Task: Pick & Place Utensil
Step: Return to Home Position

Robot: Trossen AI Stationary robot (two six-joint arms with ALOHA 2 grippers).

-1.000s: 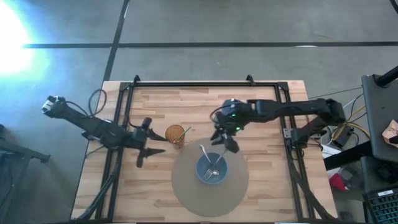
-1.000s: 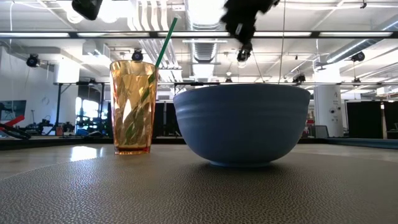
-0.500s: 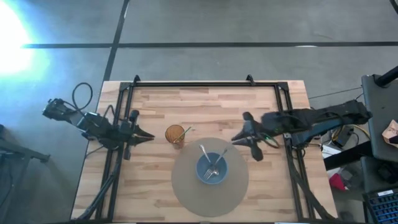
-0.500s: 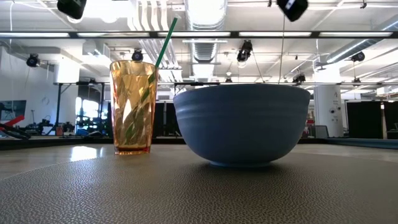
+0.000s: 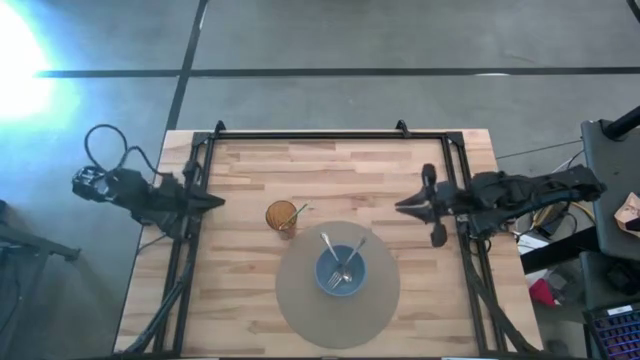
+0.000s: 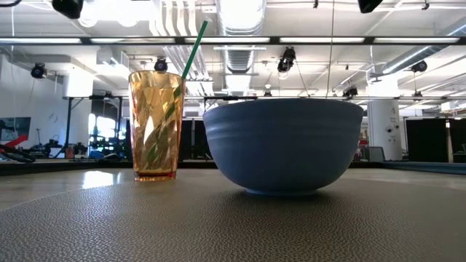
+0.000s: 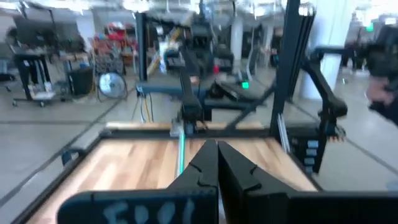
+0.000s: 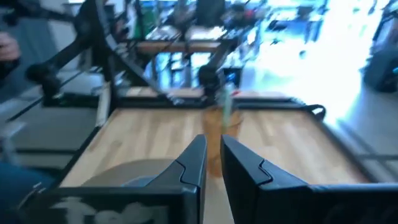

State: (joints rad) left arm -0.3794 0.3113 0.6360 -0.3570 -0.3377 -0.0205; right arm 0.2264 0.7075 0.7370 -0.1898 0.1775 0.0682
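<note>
Both arms withdrawn to table edges: left gripper (image 5: 212, 201) fingers pressed together, empty; right gripper (image 5: 402, 205) narrowly parted, empty; metal fork and spoon inside blue bowl (image 5: 341, 282).

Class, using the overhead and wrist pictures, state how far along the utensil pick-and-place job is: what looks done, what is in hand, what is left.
Done: two utensils lie in the blue bowl on the round mat, beside the amber cup with its green straw.
In hand: nothing. The left end effector is shut and empty at the table's left edge; the right end effector holds nothing near the right edge.
Left: no loose utensil shows on the table, so apparently nothing.
</note>
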